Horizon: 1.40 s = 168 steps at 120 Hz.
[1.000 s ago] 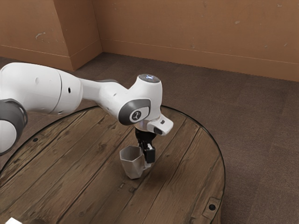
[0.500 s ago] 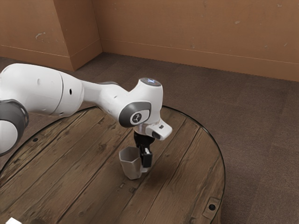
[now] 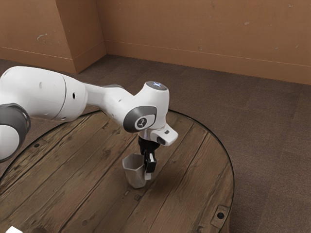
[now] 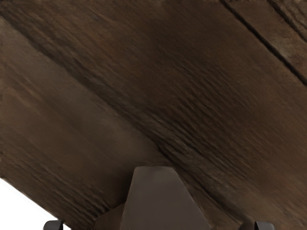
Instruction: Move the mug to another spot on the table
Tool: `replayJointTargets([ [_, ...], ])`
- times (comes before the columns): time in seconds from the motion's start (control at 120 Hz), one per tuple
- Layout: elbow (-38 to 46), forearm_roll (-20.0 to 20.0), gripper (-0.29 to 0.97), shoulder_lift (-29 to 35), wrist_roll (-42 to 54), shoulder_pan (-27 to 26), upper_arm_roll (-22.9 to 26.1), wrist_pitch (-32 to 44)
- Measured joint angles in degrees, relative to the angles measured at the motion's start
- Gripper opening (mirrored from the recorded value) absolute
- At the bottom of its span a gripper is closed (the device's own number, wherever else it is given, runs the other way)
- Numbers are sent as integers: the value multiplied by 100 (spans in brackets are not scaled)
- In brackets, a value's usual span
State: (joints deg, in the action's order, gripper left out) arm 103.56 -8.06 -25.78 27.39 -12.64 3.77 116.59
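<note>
A grey faceted mug (image 3: 133, 175) stands on the round wooden table (image 3: 68, 165), a little to the exterior view's right of its middle. My black gripper (image 3: 148, 167) comes straight down on the mug's right side, its fingers spread wide apart. In the wrist view a dark blurred part of the mug (image 4: 154, 201) sits just under my hand, with brown planks of the table (image 4: 172, 91) close behind it.
The table's dark rim (image 3: 228, 165) curves close by on the exterior view's right, with a bolt hole (image 3: 221, 215) near it. A small white object (image 3: 9, 229) lies at the table's lower left. Brown carpet and tan walls surround the table.
My gripper has sunk a little and drifted toward the exterior view's left, and the mug has shifted slightly the same way with it.
</note>
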Motion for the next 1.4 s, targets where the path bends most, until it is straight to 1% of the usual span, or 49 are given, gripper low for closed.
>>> replayJointTargets([
  [0.4,-3,11,32,71,-47,-17,-36,55],
  [0.442,9,35,28,113,-48,-28,-45,55],
  [0.542,37,58,26,178,-53,-40,-63,58],
  [0.575,88,69,26,238,-55,-96,-142,58],
  [0.658,264,83,20,428,-67,-196,-281,59],
  [0.892,405,53,15,673,-167,-304,-534,-86],
  [1.067,392,297,8,680,-221,-227,-867,-561],
  [1.083,387,306,8,681,-226,-220,-884,-597],
  [1.133,336,348,17,670,-230,-155,-921,-697],
  [1.183,278,390,19,645,-214,-90,-938,-782],
  [1.208,248,403,19,635,-203,-65,-942,-817],
  [1.25,193,399,16,612,-187,-34,-945,-865],
  [1.4,98,342,16,515,-130,124,-947,-972],
])
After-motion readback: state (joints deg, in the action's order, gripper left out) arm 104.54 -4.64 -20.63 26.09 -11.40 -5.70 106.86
